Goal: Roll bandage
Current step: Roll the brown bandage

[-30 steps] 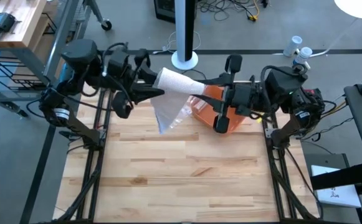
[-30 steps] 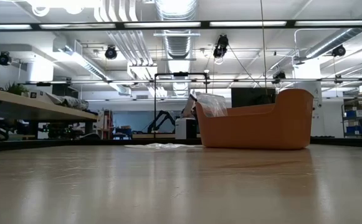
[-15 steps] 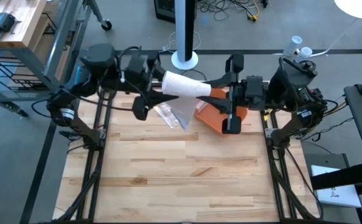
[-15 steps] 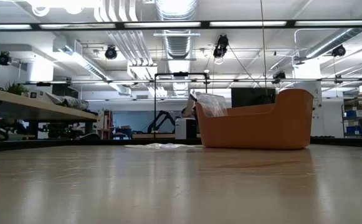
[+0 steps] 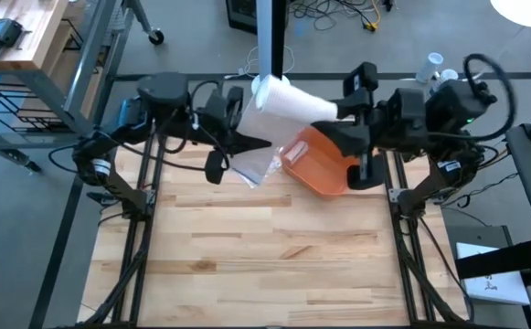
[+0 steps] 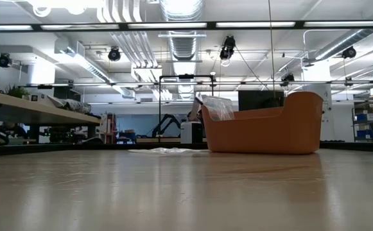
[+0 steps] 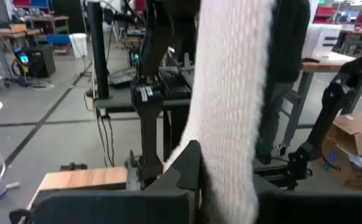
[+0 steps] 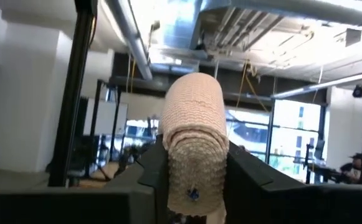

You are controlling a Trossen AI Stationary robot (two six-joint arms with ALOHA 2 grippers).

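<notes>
The bandage (image 5: pixel 288 100) is a white knit roll held high above the table's far edge between my two grippers. In the right wrist view I see the roll (image 8: pixel 193 137) end-on, with my right gripper (image 8: pixel 193 163) holding it. From the table's left, my left gripper (image 5: pixel 258 142) reaches in just below the roll. Its wrist view shows a band of the bandage (image 7: pixel 230 93) running straight down between the fingers of my left gripper (image 7: pixel 221 180). Neither gripper shows in the low view. My left gripper is shut on the bandage's loose band (image 7: pixel 224 155), coming level from the table's left. One finger (image 7: pixel 188 168) lies against the band's edge; the band hides the other. The band runs upright, clear of the table. My right gripper pinches the roll's right end (image 8: pixel 193 180) between its two fingers (image 8: pixel 159 165), one on each side. It comes from the table's right, slanting upward, with the fingers lying along the roll. The roll sticks out past the fingertips, lifted clear.
An orange basket (image 5: pixel 318 163) stands on the far part of the wooden table (image 5: pixel 265 265), below the roll; it also shows in the low view (image 6: pixel 263 128) with a clear bag (image 6: pixel 218 106) in it. A clear plastic bag (image 5: pixel 254 166) lies left of it. A white pole (image 5: pixel 272 37) rises behind.
My right gripper has carried the roll up and toward the table's far edge. My right gripper has tipped upward and rolled about its axis. My left gripper has gone toward the table's right, in under the roll.
</notes>
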